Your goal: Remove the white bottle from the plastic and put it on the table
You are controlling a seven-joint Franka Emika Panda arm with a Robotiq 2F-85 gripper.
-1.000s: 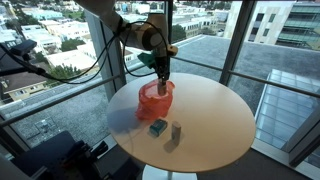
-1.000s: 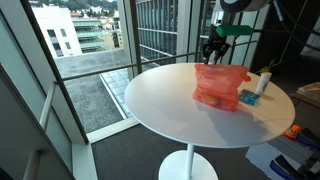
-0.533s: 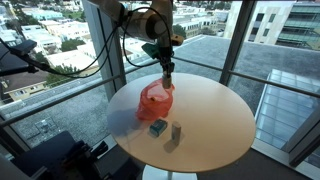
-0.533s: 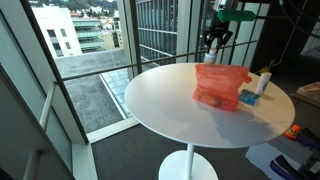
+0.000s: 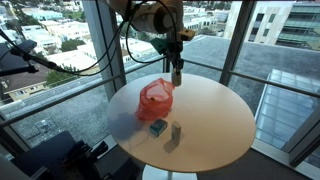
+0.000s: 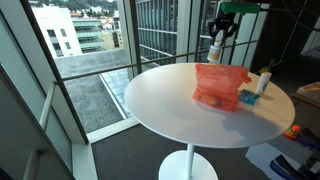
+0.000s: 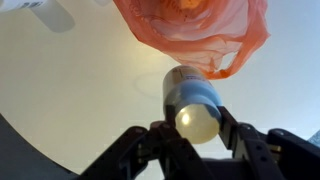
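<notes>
Gripping the small whitish bottle point(image 7: 192, 100) between the clenched fingers of the black Robotiq gripper point(image 7: 195, 120).
Held upright in the air, outside the translucent red-orange plastic bag point(image 5: 155, 98) and near its flared rim, above the round beige-tan table point(image 5: 215, 125), as seen in both exterior views.

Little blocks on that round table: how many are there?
1. The teal block sits beside the red bag; the white upright bottle stands next to the teal one. Another could be hidden inside the bag.
</notes>
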